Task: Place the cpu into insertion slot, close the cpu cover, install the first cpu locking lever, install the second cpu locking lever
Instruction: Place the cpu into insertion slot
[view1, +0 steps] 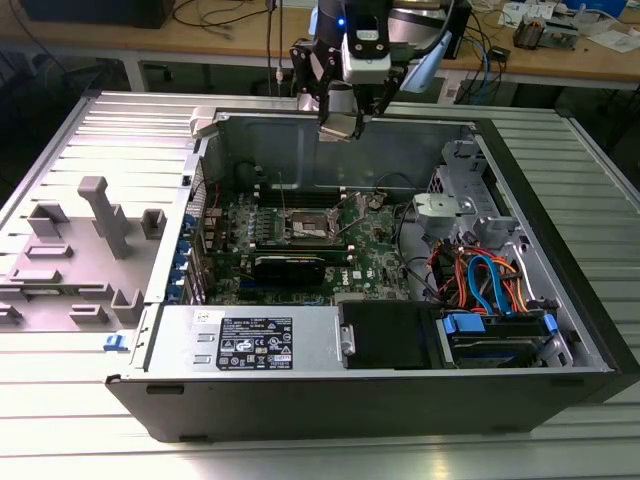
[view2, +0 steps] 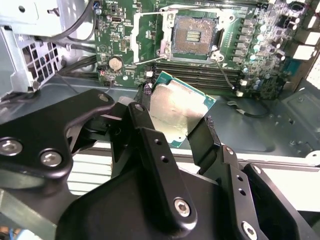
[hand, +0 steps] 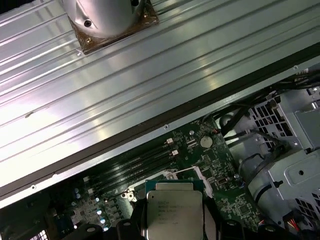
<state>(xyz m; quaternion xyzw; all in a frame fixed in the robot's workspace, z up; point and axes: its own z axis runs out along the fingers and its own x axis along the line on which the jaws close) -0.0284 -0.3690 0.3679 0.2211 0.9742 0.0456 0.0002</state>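
My gripper (view1: 340, 125) hangs over the open computer case near its back wall, shut on the cpu (view2: 177, 112). The cpu is a small silvery-tan square chip, pinched by its edges between two black fingers (view2: 145, 125); in the first wrist view the cpu (hand: 174, 212) shows its flat metal top. Below it, on the green motherboard (view1: 375, 250), lies the insertion slot (view2: 192, 35), a square socket with a dark centre, uncovered. The cpu cover (view2: 146, 37), a thin silver frame, stands swung open beside the slot. In the exterior view the insertion slot (view1: 305, 228) lies well below the gripper.
Long black memory slots (view2: 195, 72) run beside the socket. A black card (view1: 288, 265), a drive cage (view1: 460, 190) with orange and blue cables (view1: 480, 275) and a power supply (view1: 250, 340) fill the case. A grey fixture tray (view1: 80, 250) sits at the exterior view's left.
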